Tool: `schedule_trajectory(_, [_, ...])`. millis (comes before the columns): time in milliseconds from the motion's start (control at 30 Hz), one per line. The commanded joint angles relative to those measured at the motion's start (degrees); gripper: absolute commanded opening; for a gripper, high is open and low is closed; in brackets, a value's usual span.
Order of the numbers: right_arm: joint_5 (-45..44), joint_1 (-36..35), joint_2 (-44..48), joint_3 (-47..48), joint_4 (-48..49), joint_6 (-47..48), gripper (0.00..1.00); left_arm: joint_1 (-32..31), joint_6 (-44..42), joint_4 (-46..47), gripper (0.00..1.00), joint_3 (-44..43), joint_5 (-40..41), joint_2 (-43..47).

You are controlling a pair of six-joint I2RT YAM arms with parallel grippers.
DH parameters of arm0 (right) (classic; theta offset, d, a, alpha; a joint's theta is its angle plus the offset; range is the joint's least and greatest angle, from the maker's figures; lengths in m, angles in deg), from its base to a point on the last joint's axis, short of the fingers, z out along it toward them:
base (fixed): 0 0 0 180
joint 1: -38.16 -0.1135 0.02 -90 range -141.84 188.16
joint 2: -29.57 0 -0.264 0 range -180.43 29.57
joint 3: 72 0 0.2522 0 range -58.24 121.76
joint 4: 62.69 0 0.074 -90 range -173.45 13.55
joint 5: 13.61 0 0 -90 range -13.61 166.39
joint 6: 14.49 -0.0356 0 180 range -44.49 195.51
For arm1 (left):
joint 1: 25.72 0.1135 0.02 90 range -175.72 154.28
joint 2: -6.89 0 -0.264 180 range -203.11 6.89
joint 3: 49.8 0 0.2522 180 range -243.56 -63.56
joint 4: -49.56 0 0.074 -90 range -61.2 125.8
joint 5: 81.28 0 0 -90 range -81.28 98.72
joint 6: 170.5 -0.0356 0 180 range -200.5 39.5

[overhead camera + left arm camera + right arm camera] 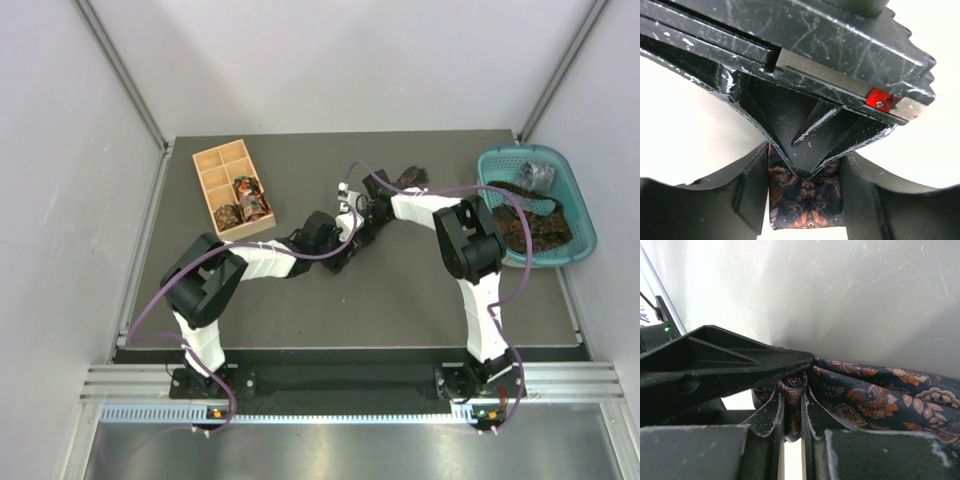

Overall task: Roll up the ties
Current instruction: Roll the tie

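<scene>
The left pincer (805, 210) is partly closed on the tie (807, 200): a folded paisley wad fills the gap and touches both fingers (752, 195). The right pincer (792, 412) is almost fully closed, nipping a fold of the tie (875, 400) between its tips. The rest spreads off to the right of those tips, over the table (865, 300).

The tie (880, 395) is woven cloth with a faint silky sheen (the orange paisley looks woven in, not printed). The right pincer (792, 412) is black plastic, matt and scuffed with pale scratches, and it carries a bare metal strip (825, 75). The desk (400, 290) is matt dark grey. The basket (582, 208) is smooth teal plastic. The box (204, 192) is pale raw-looking wood.
</scene>
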Motion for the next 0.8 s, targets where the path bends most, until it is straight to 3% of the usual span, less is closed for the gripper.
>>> schedule_trajectory(0, [-0.89,1.69,-1.31,0.36,-1.3,3.23,0.08,-0.27,-0.23,-6.08,0.54,0.86,-1.55,-0.04])
schedule_trajectory(333, [-3.35,1.78,-2.63,1.15,-5.62,3.85,0.01,-1.85,0.12,-6.96,0.48,2.62,-1.39,1.63])
schedule_trajectory(600, [-3.35,2.48,2.11,-2.54,-2.11,2.53,0.26,-2.12,0.21,-7.84,0.4,2.36,-1.12,0.49])
schedule_trajectory(767, [-3.09,3.45,3.17,-3.77,0.61,0.51,0.33,-2.38,0.38,-8.28,0.38,2.1,-0.5,0.05])
